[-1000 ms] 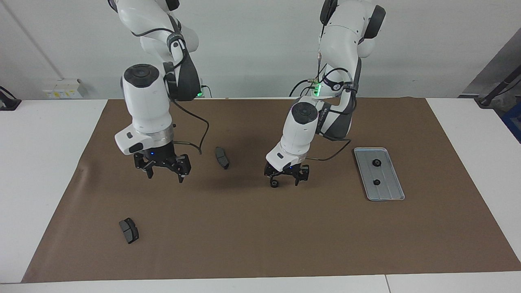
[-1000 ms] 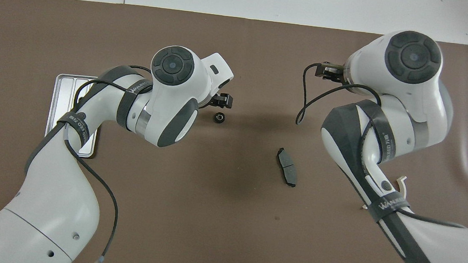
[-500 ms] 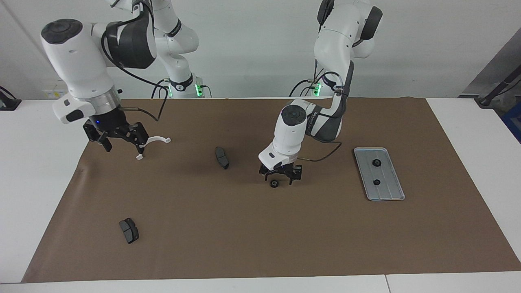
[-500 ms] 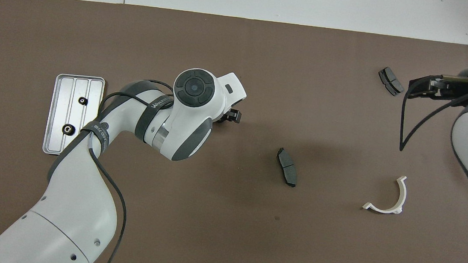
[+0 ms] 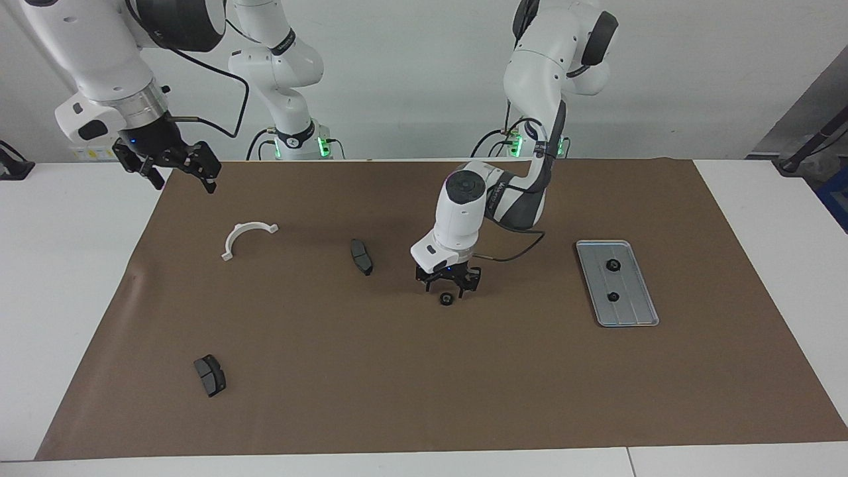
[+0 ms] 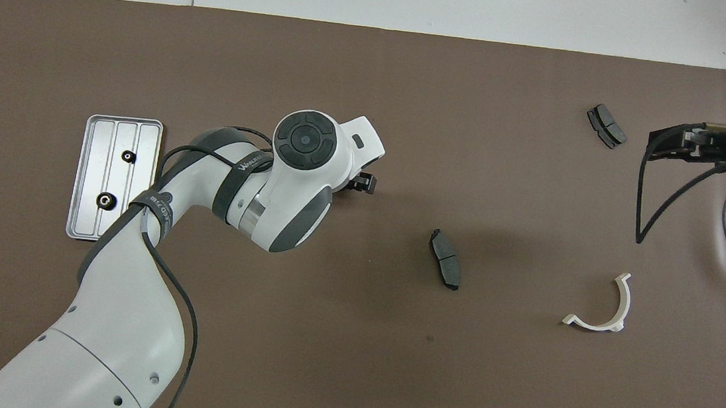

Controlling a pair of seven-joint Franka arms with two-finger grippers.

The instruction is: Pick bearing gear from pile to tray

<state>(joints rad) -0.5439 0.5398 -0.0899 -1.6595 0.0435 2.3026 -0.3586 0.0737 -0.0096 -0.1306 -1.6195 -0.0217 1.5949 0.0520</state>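
- Right tool (image 5: 177, 173): raised over the mat edge at the right arm's end of the tabletop, fingers apart, holding nothing; this arm is still moving away.
- White half-ring (image 5: 246, 236) lies on the brown mat (image 5: 397, 384), nearest the robots of the loose parts.
- Grey pad (image 5: 361, 256) lies beside it, toward mid-mat.
- Tray (image 5: 635, 317) sits toward the left arm's end; two black rings (image 5: 613, 265) lie in it, apart from each other.
- Left tool (image 5: 448, 291): low at mid-mat, fingers straddling a small black ring (image 5: 446, 299) on the mat; cannot tell whether they have clamped on it.
- Second grey pad (image 5: 210, 375) lies farthest from the robots, toward the right arm's end.
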